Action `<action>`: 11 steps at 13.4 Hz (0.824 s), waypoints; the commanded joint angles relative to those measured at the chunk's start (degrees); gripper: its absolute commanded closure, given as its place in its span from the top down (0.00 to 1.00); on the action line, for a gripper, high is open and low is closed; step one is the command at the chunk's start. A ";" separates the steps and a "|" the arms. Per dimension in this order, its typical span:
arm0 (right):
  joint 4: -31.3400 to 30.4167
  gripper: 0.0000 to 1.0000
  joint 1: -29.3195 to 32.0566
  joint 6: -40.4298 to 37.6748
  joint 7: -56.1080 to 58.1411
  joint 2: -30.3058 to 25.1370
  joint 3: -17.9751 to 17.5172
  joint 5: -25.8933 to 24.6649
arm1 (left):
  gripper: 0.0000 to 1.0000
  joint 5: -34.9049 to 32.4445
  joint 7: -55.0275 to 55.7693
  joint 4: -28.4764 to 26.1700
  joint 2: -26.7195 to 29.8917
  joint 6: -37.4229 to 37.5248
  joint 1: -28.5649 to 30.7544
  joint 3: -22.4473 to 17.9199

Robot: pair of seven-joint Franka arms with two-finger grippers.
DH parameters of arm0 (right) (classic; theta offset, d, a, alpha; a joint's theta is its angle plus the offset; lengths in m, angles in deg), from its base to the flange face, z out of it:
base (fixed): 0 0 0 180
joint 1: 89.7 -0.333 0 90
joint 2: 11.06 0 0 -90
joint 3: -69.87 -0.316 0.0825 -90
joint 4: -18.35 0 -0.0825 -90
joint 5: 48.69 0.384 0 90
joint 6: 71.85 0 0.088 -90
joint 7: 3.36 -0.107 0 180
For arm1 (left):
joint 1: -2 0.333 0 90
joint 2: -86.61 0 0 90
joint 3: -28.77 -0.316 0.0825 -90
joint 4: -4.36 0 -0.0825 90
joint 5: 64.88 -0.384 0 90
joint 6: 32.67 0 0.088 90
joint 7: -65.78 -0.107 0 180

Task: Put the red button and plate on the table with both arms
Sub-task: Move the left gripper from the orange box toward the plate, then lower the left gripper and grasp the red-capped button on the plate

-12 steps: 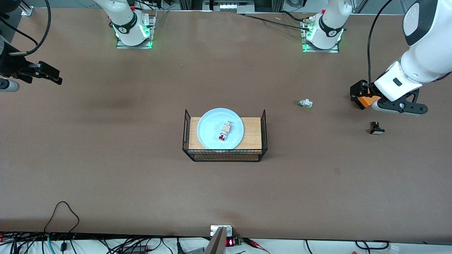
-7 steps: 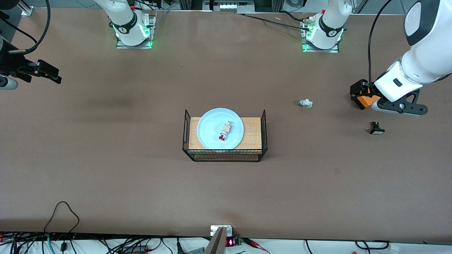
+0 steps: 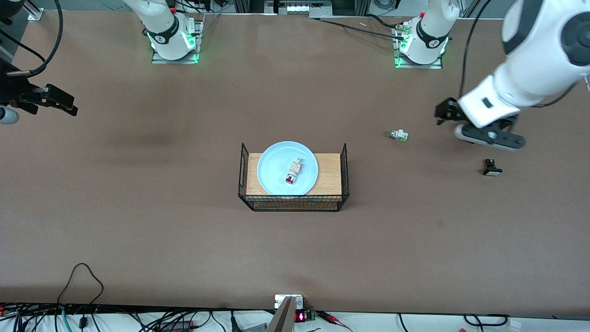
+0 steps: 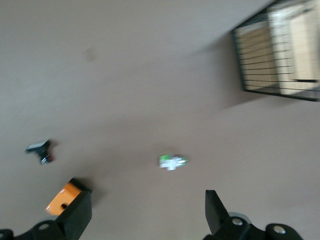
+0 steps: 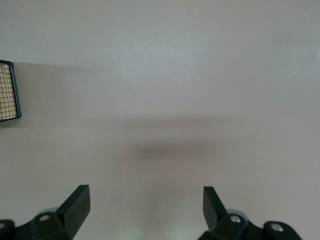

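The light-blue plate (image 3: 275, 161) lies on the wood top of a black wire basket stand (image 3: 330, 177) in the middle of the brown table (image 3: 138, 221). The red button (image 3: 293, 172) lies on its side in the plate, its red cap toward the front camera. My left gripper (image 3: 449, 117) hangs open and empty over the table toward the left arm's end, well apart from the stand. In the left wrist view its gripper (image 4: 146, 212) holds nothing. My right gripper (image 3: 55, 101) hovers open over the right arm's end of the table; its wrist view shows the gripper (image 5: 146, 202) over bare table.
A green-tipped white part (image 3: 398, 135) (image 4: 172, 161) lies on the table between the stand and the left gripper. A black part with a white cap (image 3: 491, 168) (image 4: 40, 149) lies nearer the front camera than that gripper. The stand's wire side (image 4: 272, 60) (image 5: 9, 90) shows in both wrist views.
The left arm has swung toward the middle of the table, closer to the green-tipped part. The right gripper has drifted slightly. Plate and button have not moved.
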 commanded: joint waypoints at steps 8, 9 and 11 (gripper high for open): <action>1.82 1.00 -0.49 0.23 -0.44 0.76 -0.72 -0.60 | 1.00 0.35 24.47 12.87 -20.59 -24.74 -15.17 8.67; 1.82 1.00 -0.49 -0.21 -0.44 0.76 -0.72 -0.52 | 1.00 -0.08 28.41 12.87 -22.44 -29.41 -16.76 8.59; 1.82 1.00 -0.49 -0.39 -0.44 0.76 -0.72 -0.34 | 1.00 -1.14 33.28 12.78 -27.01 -37.77 -18.78 8.24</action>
